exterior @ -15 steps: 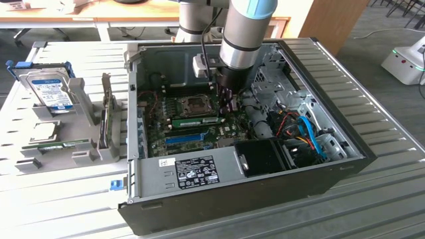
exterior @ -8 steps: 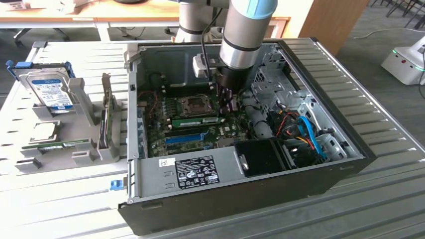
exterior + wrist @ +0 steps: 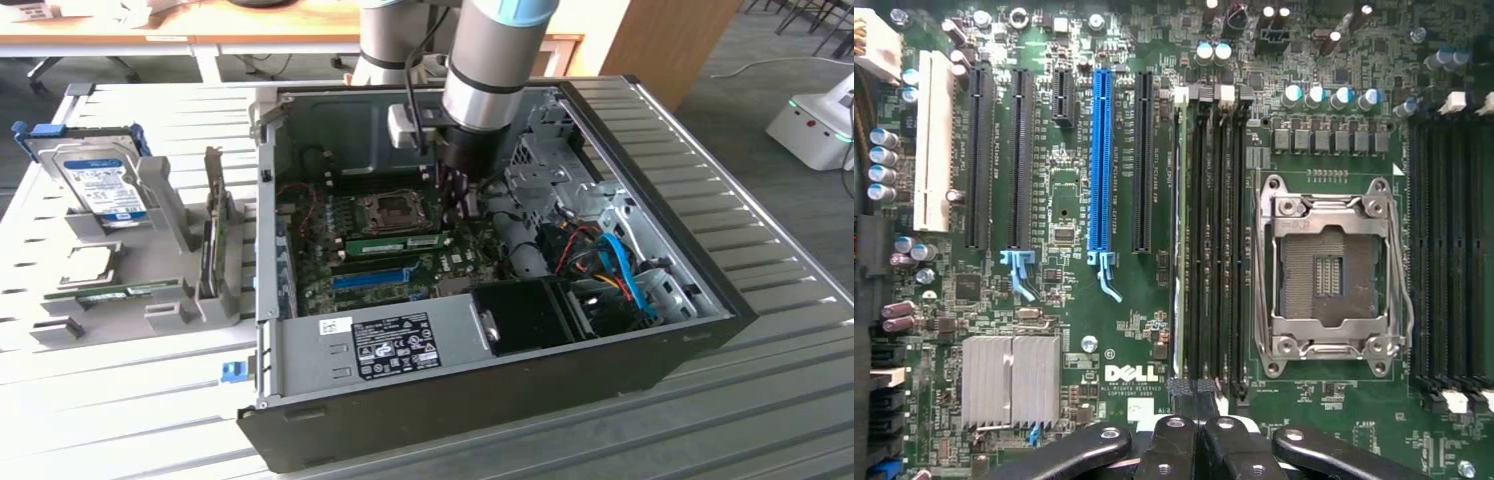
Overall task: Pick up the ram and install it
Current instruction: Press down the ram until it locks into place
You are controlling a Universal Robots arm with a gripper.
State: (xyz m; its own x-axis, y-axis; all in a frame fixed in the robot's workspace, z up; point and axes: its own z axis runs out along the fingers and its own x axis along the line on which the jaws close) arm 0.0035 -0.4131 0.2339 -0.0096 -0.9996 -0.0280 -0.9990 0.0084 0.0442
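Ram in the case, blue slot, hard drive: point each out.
ram (image 3: 394, 243), exterior view, middle of its green face.
blue slot (image 3: 1101, 160), wrist view, midway along it.
hard drive (image 3: 104, 185), exterior view, its blue label.

Open-sided computer case (image 3: 441, 400): access from above over the motherboard (image 3: 1064, 200), hemmed by a black fan shroud (image 3: 534, 315), blue cables (image 3: 627, 275) and drive cage (image 3: 547, 165) toward the exterior view's right; ram (image 3: 395, 243) standing seated mid-board.
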